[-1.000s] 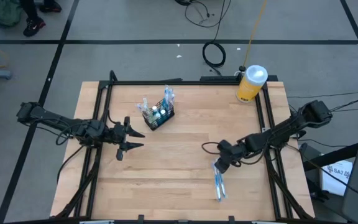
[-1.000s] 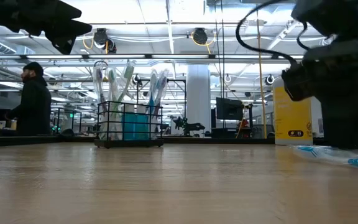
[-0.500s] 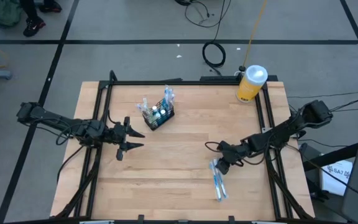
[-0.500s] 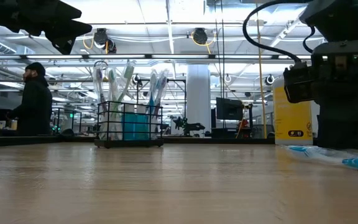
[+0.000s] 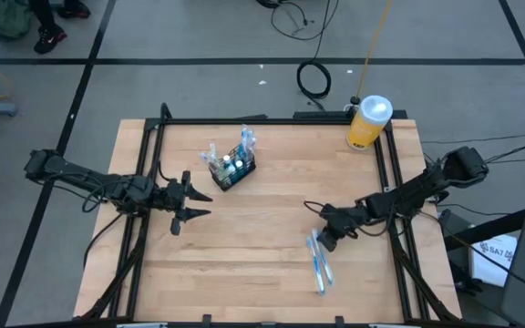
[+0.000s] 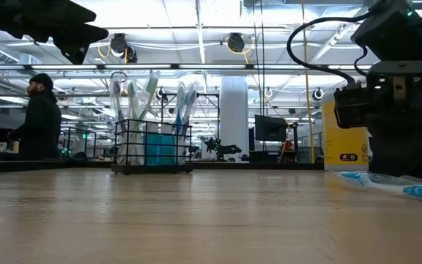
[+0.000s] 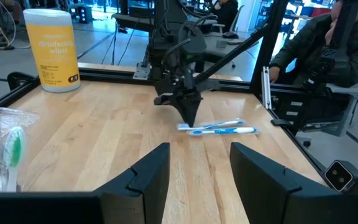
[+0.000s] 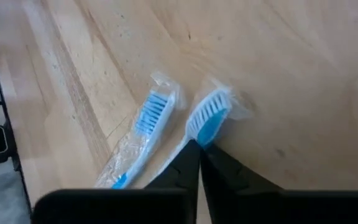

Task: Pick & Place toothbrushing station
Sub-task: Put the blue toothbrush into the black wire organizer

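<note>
Tabletop [image 5: 262, 191] with caddy [image 5: 232, 165] standing at its far left-centre, holding toothbrushes. Left hand [image 5: 192, 201], fingers spread, waits near the caddy. Right hand [image 5: 327, 243], fingers pinched together, sits at two wrapped toothbrushes [image 5: 319, 264] lying flat.

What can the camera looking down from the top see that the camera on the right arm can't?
Only the top camera shows the black wire caddy full of toothbrushes, the yellow bottle, the table's edges and the waiting left gripper, jaws apart. Only the right arm's camera shows the blue bristles and clear wrappers up close, with the right gripper shut on one wrapped toothbrush. Both show the two blue toothbrushes lying on the wood.
</note>
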{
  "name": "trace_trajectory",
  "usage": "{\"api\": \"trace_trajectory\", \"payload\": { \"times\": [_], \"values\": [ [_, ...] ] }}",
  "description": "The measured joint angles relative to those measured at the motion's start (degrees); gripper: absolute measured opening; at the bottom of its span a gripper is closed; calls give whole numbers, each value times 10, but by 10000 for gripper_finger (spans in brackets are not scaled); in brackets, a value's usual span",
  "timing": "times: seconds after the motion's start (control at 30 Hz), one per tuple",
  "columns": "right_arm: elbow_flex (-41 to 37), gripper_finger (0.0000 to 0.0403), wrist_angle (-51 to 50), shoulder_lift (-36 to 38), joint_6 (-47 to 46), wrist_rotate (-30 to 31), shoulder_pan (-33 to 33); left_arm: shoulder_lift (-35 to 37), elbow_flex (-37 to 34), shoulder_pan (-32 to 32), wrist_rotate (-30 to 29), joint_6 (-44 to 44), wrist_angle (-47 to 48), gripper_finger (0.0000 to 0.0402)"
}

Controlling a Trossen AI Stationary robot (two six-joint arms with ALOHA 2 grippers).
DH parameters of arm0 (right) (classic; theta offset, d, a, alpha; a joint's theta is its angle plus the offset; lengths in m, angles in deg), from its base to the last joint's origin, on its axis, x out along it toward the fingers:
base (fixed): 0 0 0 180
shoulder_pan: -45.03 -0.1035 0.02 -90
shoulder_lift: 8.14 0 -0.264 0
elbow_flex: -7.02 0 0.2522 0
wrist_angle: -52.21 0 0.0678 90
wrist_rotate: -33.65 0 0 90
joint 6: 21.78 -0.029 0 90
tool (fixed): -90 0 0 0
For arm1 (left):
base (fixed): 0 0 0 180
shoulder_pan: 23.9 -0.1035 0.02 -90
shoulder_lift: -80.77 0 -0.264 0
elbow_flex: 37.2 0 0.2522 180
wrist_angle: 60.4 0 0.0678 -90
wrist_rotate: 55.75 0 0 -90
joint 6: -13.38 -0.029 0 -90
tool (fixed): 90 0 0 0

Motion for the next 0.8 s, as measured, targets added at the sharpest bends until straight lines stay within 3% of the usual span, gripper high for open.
{"api": "trace_trajectory", "payload": {
  "times": [0.27, 0.4, 0.6, 0.8],
  "values": [
    [-1, 2, 81, 35, 70, 10, 46, 0, 0, 0, -1, 0, -8, 175],
    [-1, 1, 172, 57, 142, 26, 81, 0, 0, 0, -1, 1, -27, 175],
    [2, 1, 344, 78, 294, 59, 127, 0, 0, 0, -1, 1, -62, 175],
    [80, 1, 353, 76, 484, 102, 153, -17, 0, 0, -6, 2, -115, 175]
  ]
}}
